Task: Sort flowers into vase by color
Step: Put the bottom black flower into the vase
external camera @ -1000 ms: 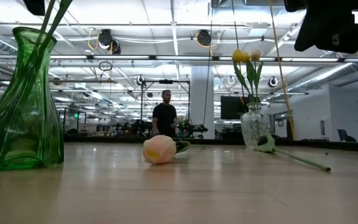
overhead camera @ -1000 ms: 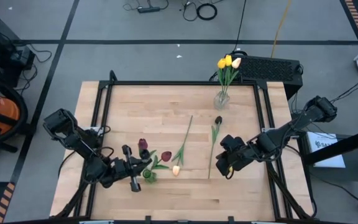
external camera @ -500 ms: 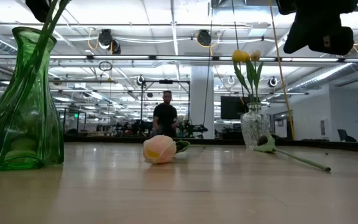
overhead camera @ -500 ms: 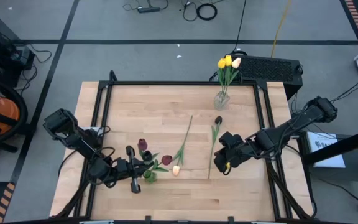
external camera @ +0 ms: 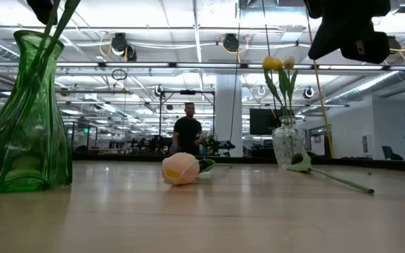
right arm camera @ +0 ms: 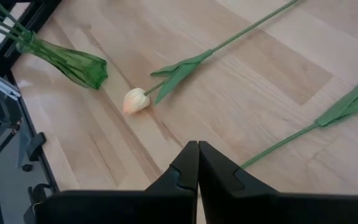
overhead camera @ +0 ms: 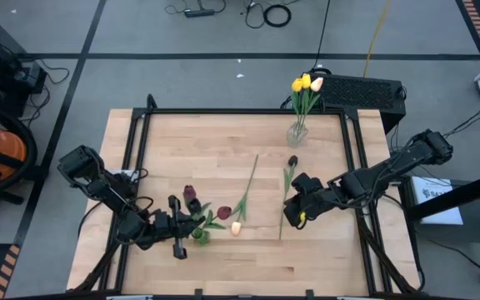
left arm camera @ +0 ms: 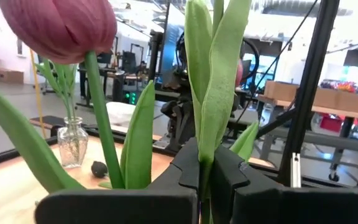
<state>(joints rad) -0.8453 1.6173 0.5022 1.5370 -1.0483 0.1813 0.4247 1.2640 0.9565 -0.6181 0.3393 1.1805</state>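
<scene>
Two dark red tulips (overhead camera: 190, 193) are standing in the green vase (overhead camera: 199, 236), the left claw (overhead camera: 183, 225) pinching the stem of a near-black tulip beside them. Three yellow and cream tulips (overhead camera: 305, 83) are filling the clear vase (overhead camera: 297, 133). Right of the green vase, a peach tulip (overhead camera: 237, 227) is lying stem outward; the right claw (overhead camera: 290, 218), closed and empty, is hovering beside a near-black tulip (overhead camera: 292, 162) on the surface (overhead camera: 223, 150).

overhead, table-level, two wrist views, shared table (overhead camera: 323, 258)

A person (external camera: 186, 128) stands far behind the wooden table (overhead camera: 182, 150).
</scene>
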